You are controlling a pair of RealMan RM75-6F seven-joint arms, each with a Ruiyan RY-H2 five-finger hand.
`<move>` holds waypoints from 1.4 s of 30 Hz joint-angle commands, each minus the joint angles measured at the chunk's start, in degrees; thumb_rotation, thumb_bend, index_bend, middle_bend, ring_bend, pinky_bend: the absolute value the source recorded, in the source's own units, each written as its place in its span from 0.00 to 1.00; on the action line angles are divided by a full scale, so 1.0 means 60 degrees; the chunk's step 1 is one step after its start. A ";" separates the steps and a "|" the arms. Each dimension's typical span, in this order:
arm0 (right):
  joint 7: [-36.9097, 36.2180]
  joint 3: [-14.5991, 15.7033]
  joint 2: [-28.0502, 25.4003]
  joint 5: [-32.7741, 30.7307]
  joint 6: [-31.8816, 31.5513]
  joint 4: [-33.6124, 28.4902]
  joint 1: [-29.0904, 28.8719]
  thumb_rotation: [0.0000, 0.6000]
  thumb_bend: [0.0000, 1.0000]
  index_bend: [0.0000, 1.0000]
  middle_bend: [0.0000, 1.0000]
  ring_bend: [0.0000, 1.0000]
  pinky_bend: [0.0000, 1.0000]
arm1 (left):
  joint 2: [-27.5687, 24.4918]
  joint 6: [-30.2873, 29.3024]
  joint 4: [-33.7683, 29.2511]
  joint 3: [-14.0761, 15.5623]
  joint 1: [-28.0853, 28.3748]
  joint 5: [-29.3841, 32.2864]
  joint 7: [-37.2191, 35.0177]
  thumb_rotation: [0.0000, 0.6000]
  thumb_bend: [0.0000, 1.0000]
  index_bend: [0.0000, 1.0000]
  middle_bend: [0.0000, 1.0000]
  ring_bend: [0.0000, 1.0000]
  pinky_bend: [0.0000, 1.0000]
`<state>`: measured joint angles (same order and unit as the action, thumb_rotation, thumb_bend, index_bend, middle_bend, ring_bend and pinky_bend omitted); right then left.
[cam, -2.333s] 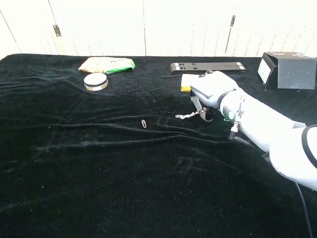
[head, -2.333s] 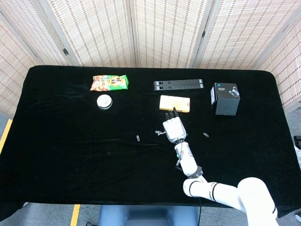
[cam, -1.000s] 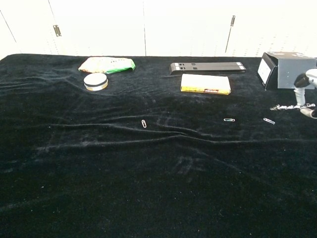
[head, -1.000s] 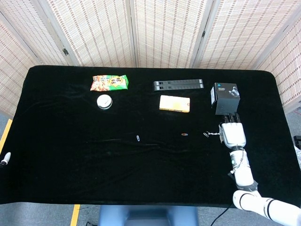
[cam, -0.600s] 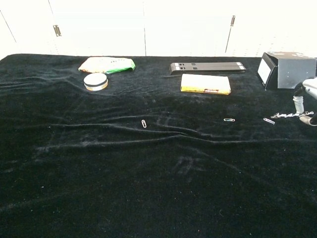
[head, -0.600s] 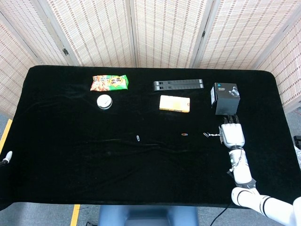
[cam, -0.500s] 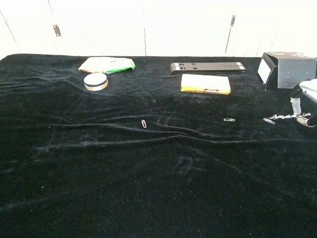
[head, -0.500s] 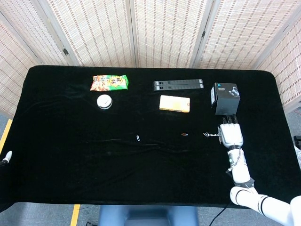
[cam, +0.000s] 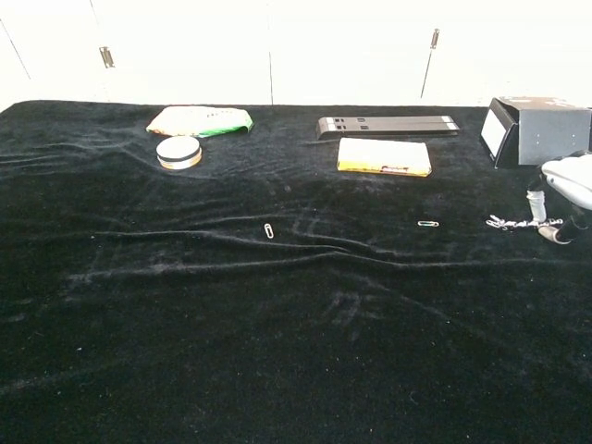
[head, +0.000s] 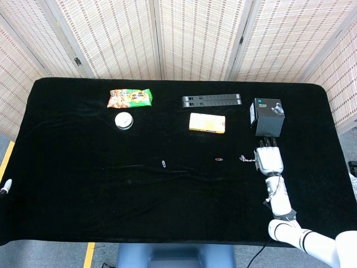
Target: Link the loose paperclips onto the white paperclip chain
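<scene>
My right hand (head: 269,159) hovers low over the black cloth at the right, in front of the black box. It pinches one end of the white paperclip chain (head: 248,159), which trails out to its left. In the chest view the right hand (cam: 565,182) shows at the right edge with the chain (cam: 514,223) lying level just above the cloth. The chain's free end lies where a loose clip was; I cannot tell the two apart. A coloured paperclip (head: 219,159) (cam: 427,223) lies left of the chain. A silver paperclip (head: 163,163) (cam: 269,230) lies further left. Only a white tip of my left hand (head: 4,188) shows.
A black box (head: 266,116), a yellow packet (head: 207,123) and a long black bar (head: 211,101) stand behind the work spot. A snack bag (head: 130,97) and a round tin (head: 124,120) sit at the back left. The black cloth (cam: 277,314) is wrinkled.
My right hand carried the chain from the table's middle far to the right, then eased back left. The chain's free end now reaches the rightmost loose clip.
</scene>
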<state>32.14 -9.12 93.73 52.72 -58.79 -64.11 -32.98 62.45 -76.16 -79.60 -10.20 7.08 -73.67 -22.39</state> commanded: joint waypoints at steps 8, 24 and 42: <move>-0.0653 -0.0042 -0.0967 0.0627 -0.1044 -0.1405 0.0677 1.00 0.46 0.89 0.21 0.09 0.00 | 0.0027 -0.0130 -0.0088 0.0022 -0.0015 -0.0069 0.0171 1.00 0.37 0.08 0.25 0.09 0.00; -0.1213 0.1277 -0.1804 0.2630 -0.2446 -0.3378 0.2054 1.00 0.46 0.89 0.21 0.09 0.00 | 0.0082 -0.0338 -0.0297 -0.0007 -0.0080 0.0022 0.0586 1.00 0.37 0.08 0.25 0.09 0.00; -0.2167 0.1839 -0.1616 0.4062 -0.2697 -0.3580 0.2730 1.00 0.45 0.41 0.08 0.05 0.00 | 0.0053 -0.0425 -0.0315 0.0043 -0.0120 -0.0132 0.0495 1.00 0.37 0.09 0.25 0.09 0.00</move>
<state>19.56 1.88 84.41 76.89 -75.48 -85.49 -16.63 62.77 -78.71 -81.49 -9.94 6.36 -74.47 -19.42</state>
